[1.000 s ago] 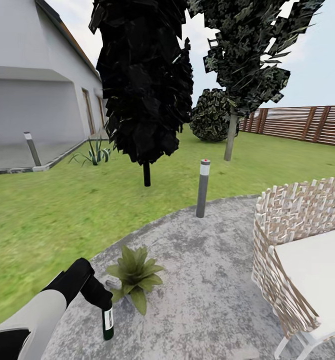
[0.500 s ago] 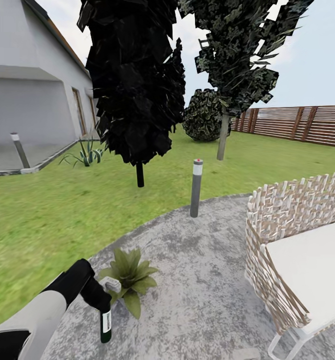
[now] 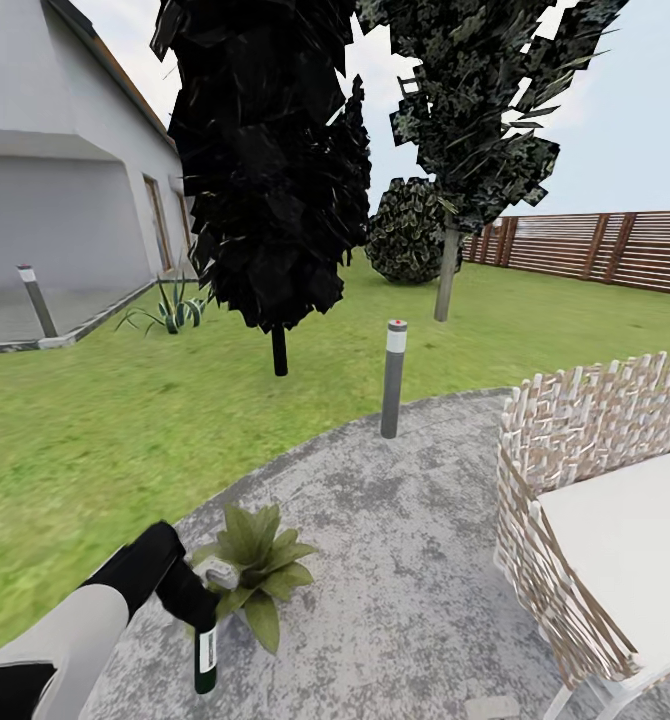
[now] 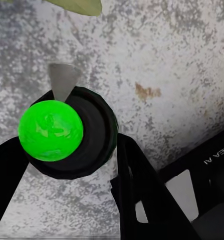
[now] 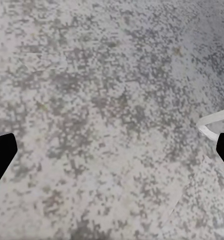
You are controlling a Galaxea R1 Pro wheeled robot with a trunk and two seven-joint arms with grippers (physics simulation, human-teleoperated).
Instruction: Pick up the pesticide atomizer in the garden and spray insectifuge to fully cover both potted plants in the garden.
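Observation:
My left gripper (image 3: pixel 197 608) is shut on the pesticide atomizer (image 3: pixel 206 660), a dark green bottle with a pale label that hangs upright just above the paving. In the left wrist view the atomizer (image 4: pixel 74 135) is a black round body with a bright green ball on top, clamped between my black fingers (image 4: pixel 129 175). A pale grey cone (image 4: pixel 61 80) points from it toward a leaf. One potted plant (image 3: pixel 258 565), a low rosette of green leaves, stands just beyond and to the right of the bottle. My right gripper (image 5: pixel 112 150) is open over bare paving.
A wicker chair (image 3: pixel 585 470) with a white cushion stands at the right of the round grey patio (image 3: pixel 405 560). A grey bollard (image 3: pixel 393 378) stands at the patio's far edge. Beyond lie lawn, dark trees (image 3: pixel 275 170), a wooden fence (image 3: pixel 615 245) and the house (image 3: pixel 65 190).
The whole view shifted as the camera moved. My left gripper has sunk a little with the atomizer, which now sits lower and slightly further left beside the plant.

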